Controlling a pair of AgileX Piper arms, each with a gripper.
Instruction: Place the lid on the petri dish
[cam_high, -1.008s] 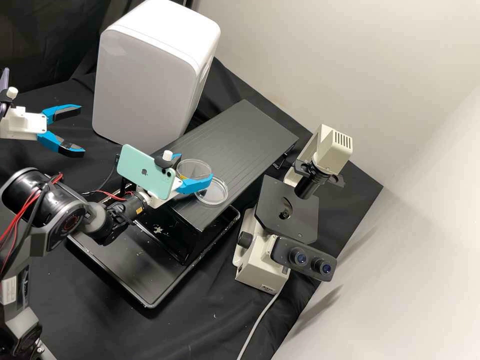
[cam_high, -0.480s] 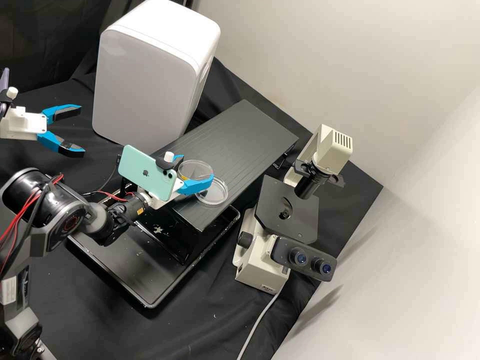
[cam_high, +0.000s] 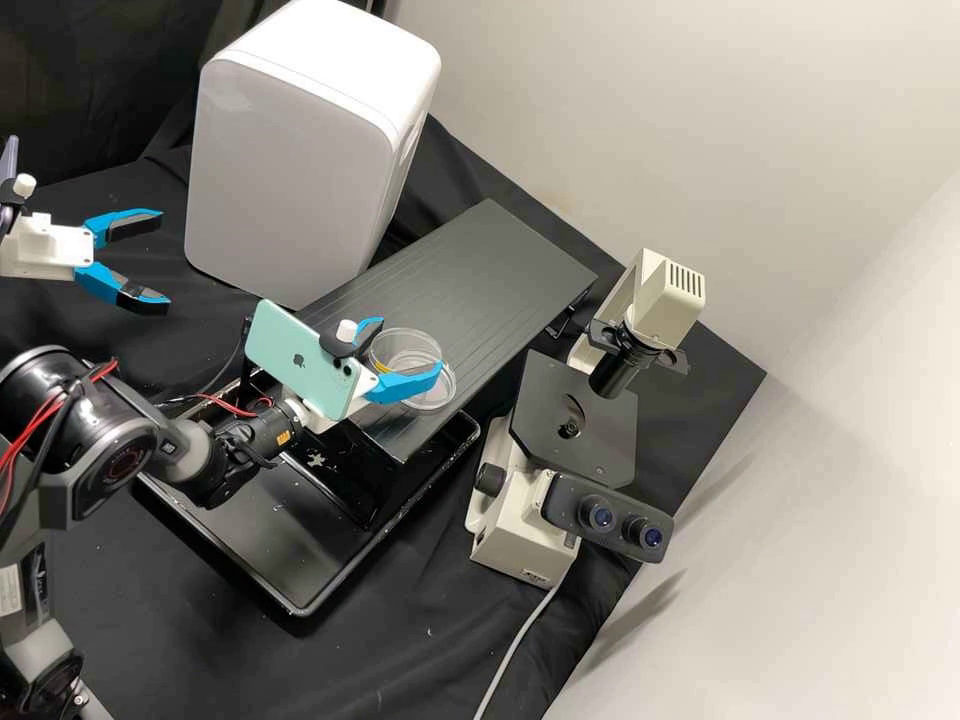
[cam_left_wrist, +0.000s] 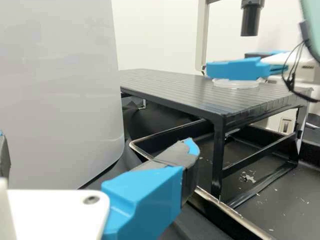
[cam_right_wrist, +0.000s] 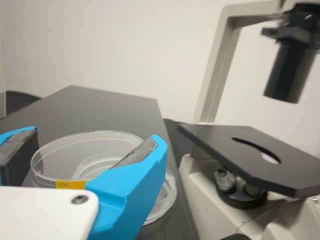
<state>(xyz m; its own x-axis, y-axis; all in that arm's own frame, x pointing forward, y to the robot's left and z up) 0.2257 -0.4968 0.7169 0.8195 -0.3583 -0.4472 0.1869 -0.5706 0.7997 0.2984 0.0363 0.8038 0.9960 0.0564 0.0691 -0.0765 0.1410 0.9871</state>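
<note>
fingers of the right gripper (cam_high: 404, 352) are closed on the rim of the clear lid (cam_right_wrist: 75, 150), held just above the petri dish (cam_high: 446, 386), which sits near the front corner of the black rack (cam_high: 480, 270). the dish rim shows past the lid on the microscope (cam_high: 560, 470) side, so this looks like the alignment step. next: probably a small shift to centre the lid, a level descent, then release. left gripper (cam_high: 160, 258) hangs open, well apart.

- Right arm (cam_high: 95, 440): dark grey rounded joints, red and black cables (cam_high: 222, 401), mint-green phone (cam_high: 300, 358) clamped at the wrist.
- Left gripper (cam_high: 160, 258): white body, one silver screw (cam_left_wrist: 91, 200), blue fingers (cam_high: 118, 223) tipped with black pads (cam_high: 143, 295).
</note>
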